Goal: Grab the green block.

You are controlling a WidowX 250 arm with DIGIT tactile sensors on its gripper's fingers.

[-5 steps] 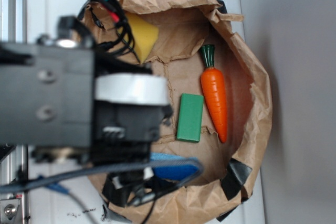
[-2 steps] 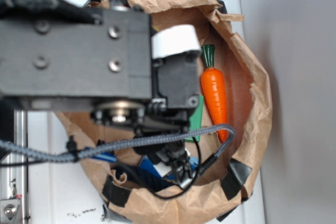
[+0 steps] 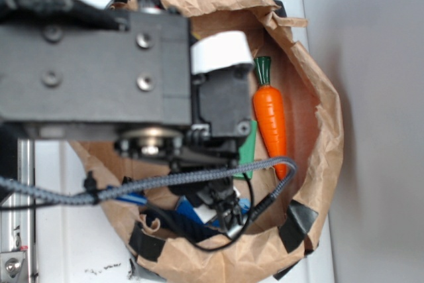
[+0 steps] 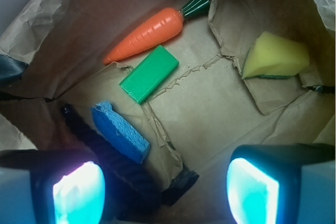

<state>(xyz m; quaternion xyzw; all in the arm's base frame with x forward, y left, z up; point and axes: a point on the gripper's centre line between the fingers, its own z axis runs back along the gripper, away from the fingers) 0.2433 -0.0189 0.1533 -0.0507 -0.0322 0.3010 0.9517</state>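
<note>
Pincer [image 4: 165,190] spread and empty at bottom of wrist frame; green block [image 4: 149,73] lies upper centre, just below the carrot [image 4: 144,35] (not clearly touching), so advance and straddle its narrow width, avoiding the blue sponge [image 4: 119,132].

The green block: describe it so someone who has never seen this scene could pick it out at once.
Look inside the crumpled brown paper bag lying opened out. On its floor the green block lies flat, just beside the orange carrot and parallel to it. It is the only plain solid-green slab; the blue sponge and yellow sponge are porous.
</note>
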